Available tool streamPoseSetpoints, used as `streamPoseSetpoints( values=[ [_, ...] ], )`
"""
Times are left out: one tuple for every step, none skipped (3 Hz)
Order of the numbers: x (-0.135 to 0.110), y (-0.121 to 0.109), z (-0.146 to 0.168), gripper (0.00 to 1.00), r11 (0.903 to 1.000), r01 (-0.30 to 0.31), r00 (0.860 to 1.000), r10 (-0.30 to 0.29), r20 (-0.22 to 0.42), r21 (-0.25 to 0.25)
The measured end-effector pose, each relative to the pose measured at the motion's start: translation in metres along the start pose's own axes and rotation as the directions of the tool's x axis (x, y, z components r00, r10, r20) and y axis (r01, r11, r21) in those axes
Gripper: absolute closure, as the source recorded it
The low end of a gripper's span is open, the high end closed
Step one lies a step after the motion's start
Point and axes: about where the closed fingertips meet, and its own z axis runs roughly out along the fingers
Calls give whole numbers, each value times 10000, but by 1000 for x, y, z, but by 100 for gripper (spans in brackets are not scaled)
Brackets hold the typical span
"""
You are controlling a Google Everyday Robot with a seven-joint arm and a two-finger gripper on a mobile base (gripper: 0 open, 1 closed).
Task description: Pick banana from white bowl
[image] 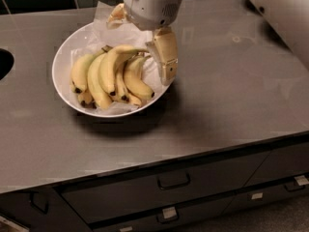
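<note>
The banana [108,79], a bunch of several yellow bananas with dark tips and a brownish stem, lies in the white bowl [60,76], which is lined with crinkled white paper [104,21]. The bowl stands on the grey counter, left of the middle. My gripper [140,50] hangs over the bowl's right rim, just above the stem end of the bunch. It is open and holds nothing. One beige finger [165,57] points down by the right rim, and the other [116,14] sits at the back over the paper.
The grey counter [231,95] stretches to the right of the bowl. A dark sink opening [4,64] is at the left edge. Part of my white body [285,13] fills the upper right corner. Drawers with handles [174,180] are below the counter's front edge.
</note>
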Motion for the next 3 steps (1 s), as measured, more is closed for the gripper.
streamPoseSetpoints(
  values=[
    [-7, -14, 13, 0, 9987, 496, 9987, -495, 87, -152],
    [-11, -26, 30, 0, 9946, 915, 9957, -908, 164, -491],
    [-13, -34, 47, 0, 9899, 1148, 9933, -1131, 243, -827]
  ],
)
